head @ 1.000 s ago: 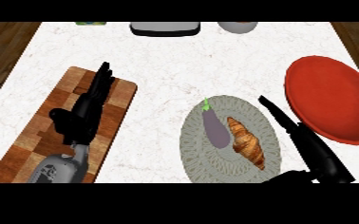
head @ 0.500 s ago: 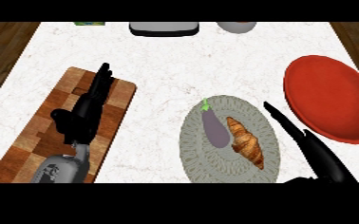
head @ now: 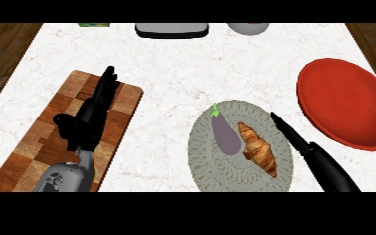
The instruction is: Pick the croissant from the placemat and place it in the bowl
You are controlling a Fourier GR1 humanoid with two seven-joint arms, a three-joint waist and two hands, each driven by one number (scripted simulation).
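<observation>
- White marble counter (head: pixel 183 69) below me.
- My right hand (head: pixel 308 149), fingers straight and released, hovers at the right edge of the grey woven placemat (head: pixel 213 164).
- An eggplant (head: pixel 225 133) lies beside the croissant; the red bowl (head: pixel 341 99) is to the right.
- My left hand (head: pixel 86 124) rests released over the wooden cutting board (head: pixel 44 144).

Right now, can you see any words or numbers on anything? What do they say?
None can be read: no words or numbers show on the placemat, croissant, eggplant, red bowl or cutting board.
The green thing at the counter's far edge is mostly cut off; any label on it cannot be made out.
</observation>
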